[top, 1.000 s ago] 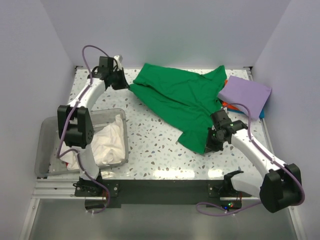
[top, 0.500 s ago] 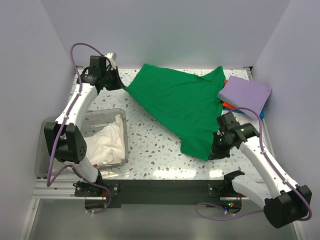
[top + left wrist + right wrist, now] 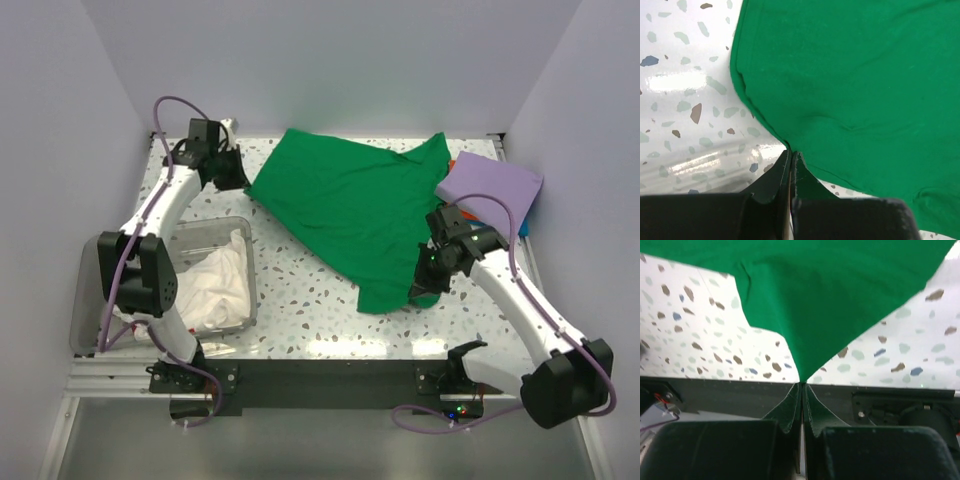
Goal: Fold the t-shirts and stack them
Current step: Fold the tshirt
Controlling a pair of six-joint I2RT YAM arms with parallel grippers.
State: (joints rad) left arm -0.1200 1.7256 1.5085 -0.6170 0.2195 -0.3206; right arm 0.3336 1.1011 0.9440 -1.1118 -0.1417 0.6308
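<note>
Starting big: speckled table (image 3: 310,290) under everything, glossy enough to throw glare in the left wrist view. Next down, the bright green t-shirt (image 3: 350,200), spread open and a bit wrinkled, stretched between the left gripper (image 3: 243,183) and the right gripper (image 3: 425,290), one corner in each. Then the clear plastic bin (image 3: 95,255), nearer than the left gripper and off to its left, stuffed with crumpled white t-shirts (image 3: 215,285). Beyond the right gripper, toward the far right corner: a folded lavender t-shirt (image 3: 495,190), just touching the green one's far end, parked on a sliver of something orange (image 3: 452,210), too hidden to identify.

Left gripper: fingers pinched together on the green shirt's far-left corner, well above the table. Right gripper: same deal, squeezed tight on the near-right corner of the fabric.

Overhead only: bin, white shirts, lavender one. Wrist views only: the actual pinch, with green cloth fanning out straight from the closed fingertips. Also from the right wrist: dark front rail in view past the fingertips, with a clear strip of table between them and the near edge there.

Room-wise: bare speckled surface to the left of the right gripper, running over to the bin. Another bare strip to the left of the left gripper, up against the side wall. Lavender shirt close on the right gripper's far side.
</note>
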